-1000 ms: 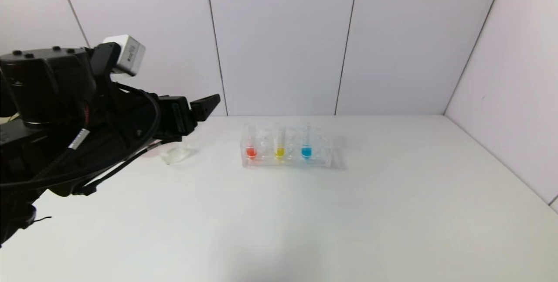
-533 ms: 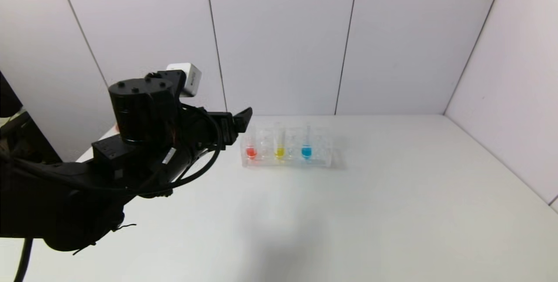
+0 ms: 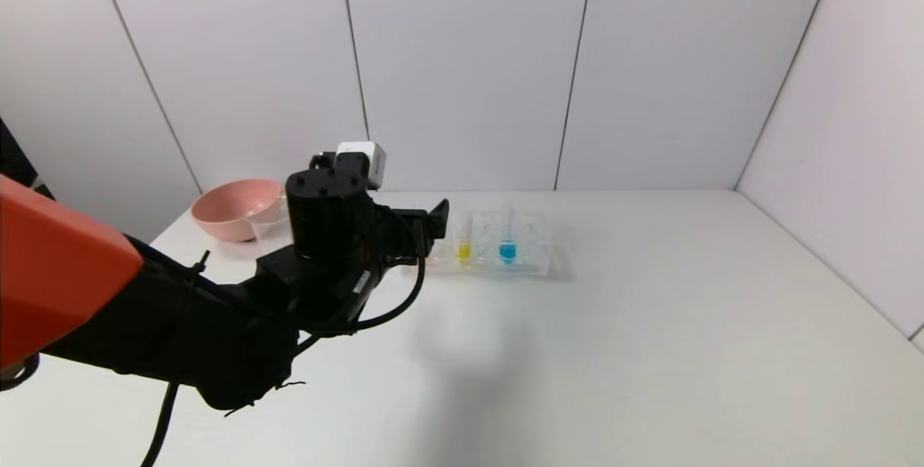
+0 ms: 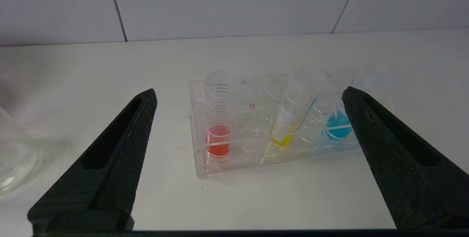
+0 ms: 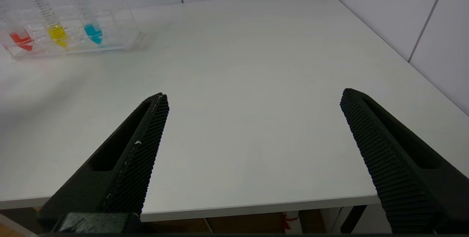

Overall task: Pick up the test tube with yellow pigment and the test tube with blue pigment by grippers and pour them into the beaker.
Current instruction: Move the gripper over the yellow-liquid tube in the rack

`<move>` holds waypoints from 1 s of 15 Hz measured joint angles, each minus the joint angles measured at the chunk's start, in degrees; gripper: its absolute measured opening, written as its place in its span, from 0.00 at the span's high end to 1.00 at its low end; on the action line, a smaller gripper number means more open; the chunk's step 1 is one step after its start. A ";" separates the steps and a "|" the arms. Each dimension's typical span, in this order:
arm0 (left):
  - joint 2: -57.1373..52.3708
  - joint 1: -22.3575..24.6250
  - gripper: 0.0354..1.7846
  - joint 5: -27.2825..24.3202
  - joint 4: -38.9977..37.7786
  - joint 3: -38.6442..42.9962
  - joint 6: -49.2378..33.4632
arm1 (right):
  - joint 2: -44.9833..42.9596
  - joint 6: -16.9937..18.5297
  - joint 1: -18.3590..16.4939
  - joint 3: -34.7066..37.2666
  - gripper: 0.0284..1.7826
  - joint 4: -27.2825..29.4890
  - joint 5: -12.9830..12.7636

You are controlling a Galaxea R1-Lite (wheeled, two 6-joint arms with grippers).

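The test tube with yellow pigment (image 3: 463, 250) (image 4: 284, 138) and the test tube with blue pigment (image 3: 507, 250) (image 4: 339, 127) stand in a clear rack (image 3: 538, 265) (image 4: 198, 138) at the back middle of the table. My left gripper (image 3: 437, 220) (image 4: 249, 92) is open and empty. It hovers at the rack's left end and faces the tubes, a little short of them. The beaker (image 4: 13, 163) shows only as clear glass off to the gripper's side; in the head view my arm hides part of it. My right gripper (image 5: 254, 94) is open and empty over the table's near edge.
A tube with red liquid (image 4: 218, 141) stands at the rack's left end. A pink bowl (image 3: 237, 218) sits at the back left by the wall. Wall panels close off the back and the right side of the white table (image 3: 650, 351).
My left arm has swung right and forward from the table's left side to the rack. It has uncovered the pink bowl and now hides the red tube and part of the beaker in the head view.
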 joint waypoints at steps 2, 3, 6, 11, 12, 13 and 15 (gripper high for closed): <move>2.45 -2.15 0.01 1.52 -1.00 -1.38 -0.02 | 0.00 0.00 0.00 0.00 0.04 0.00 0.00; 3.41 -2.89 0.01 1.72 -1.08 -1.84 -0.10 | 0.00 0.00 0.00 0.00 0.04 0.01 0.00; 6.55 -4.02 0.01 3.43 -1.16 -3.74 -0.27 | 0.00 0.00 0.00 0.00 0.04 0.04 0.02; 12.90 -4.30 0.01 4.24 -3.28 -7.69 -0.27 | 0.00 0.00 0.00 0.00 0.04 0.01 0.00; 14.25 -4.29 0.01 4.50 -3.64 -8.81 -0.24 | 0.00 0.00 0.00 0.00 0.04 0.01 0.00; 15.46 -4.29 0.01 4.69 -3.78 -9.86 -0.18 | 0.00 0.00 0.00 0.00 0.04 0.01 0.00; 17.60 -4.29 0.01 4.83 -3.80 -11.69 -0.16 | 0.00 0.00 0.00 0.00 0.04 0.01 0.00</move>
